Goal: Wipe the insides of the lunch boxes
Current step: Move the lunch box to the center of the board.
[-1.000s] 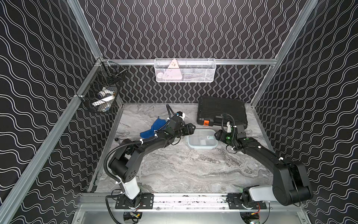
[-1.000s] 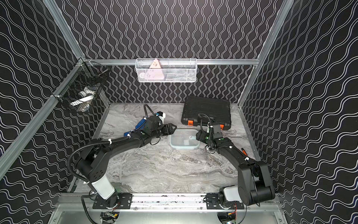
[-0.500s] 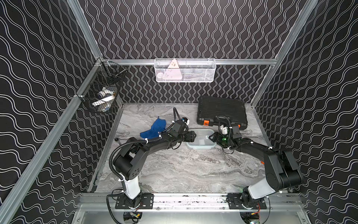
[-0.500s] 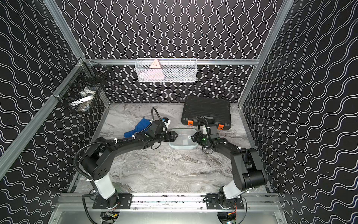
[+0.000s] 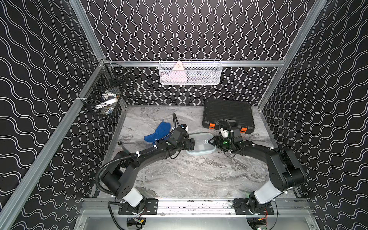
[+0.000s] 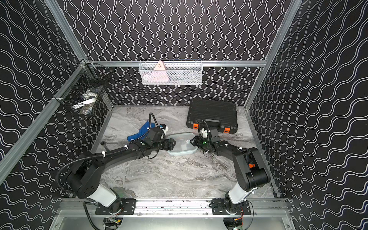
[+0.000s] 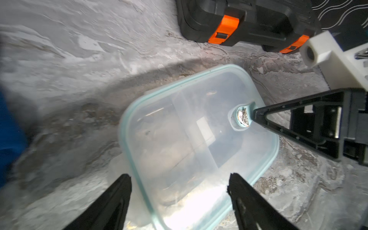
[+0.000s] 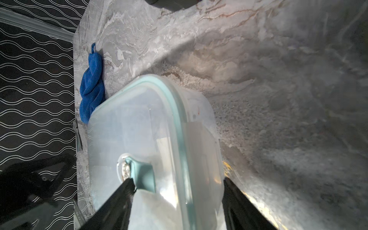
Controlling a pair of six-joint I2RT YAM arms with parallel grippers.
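Lunch box [image 5: 201, 143] before case [image 5: 228, 114], right of cloth [image 5: 159, 132].

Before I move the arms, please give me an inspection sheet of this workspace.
Surface: grey marbled tabletop.
Job's things: lunch box mid-table, green-rimmed lid on; blue cloth lying apart from it, not held.
Clutter: black case with orange latches, behind the lunch box.
Grippers: left gripper, jaws open astride one end of the lunch box; right gripper, jaws open, one tip at the lid's vent.
Cables: black cable loop above each wrist.
Surroundings: white mesh basket on back rail; black wire basket on left wall.
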